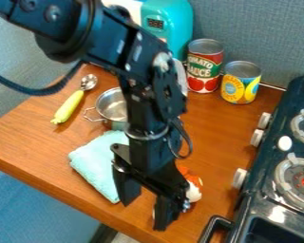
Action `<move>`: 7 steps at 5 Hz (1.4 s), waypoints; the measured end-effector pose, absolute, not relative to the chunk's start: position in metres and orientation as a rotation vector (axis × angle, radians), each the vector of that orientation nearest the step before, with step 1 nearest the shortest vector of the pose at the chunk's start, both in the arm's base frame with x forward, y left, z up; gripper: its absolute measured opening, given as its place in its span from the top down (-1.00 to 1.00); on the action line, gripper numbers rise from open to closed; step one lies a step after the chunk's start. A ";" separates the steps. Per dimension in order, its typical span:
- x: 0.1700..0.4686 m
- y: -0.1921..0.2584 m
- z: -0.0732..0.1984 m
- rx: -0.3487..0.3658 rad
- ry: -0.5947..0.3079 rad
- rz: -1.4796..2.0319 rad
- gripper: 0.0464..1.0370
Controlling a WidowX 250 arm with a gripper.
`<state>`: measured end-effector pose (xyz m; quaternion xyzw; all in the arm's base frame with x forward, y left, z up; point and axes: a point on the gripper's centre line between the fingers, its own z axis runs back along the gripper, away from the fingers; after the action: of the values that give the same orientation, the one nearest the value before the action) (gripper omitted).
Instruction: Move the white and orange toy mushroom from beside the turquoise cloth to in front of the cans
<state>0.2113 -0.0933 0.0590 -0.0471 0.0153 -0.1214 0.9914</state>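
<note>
Black two-finger gripper [143, 216] is low over the near part of the brown wooden counter [37, 137], pointing down at a slant. Fingers spread wide, nothing between them. Small orange-and-white object [193, 190] is right behind the gripper, partly hidden by it; can't tell what it is or if they touch. Folded light-teal cloth [94, 163] lies flat on the counter near the other finger, one side behind the arm.

Black stove [259, 201] along the view's right edge: white knobs on the side facing the counter, round burners on top, one with a red centre.

Beyond the cloth: small silver metal pot [110, 107] with a wire side handle, upright, part-hidden by the arm. Spoon with yellow handle and metal bowl [69, 106] lies left of it, bowl end away.

Far side, near the blue-grey wall [256, 33]: blue-and-yellow-labelled can [241, 83], red-and-green-labelled can [204, 69], both upright, then a teal box-shaped item with dark display [176, 21].
</note>
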 end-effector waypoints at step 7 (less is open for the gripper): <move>0.248 -0.115 0.029 -0.079 0.091 -0.241 0.58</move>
<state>0.2480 -0.1147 0.0291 -0.0393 0.0455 -0.1203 0.9909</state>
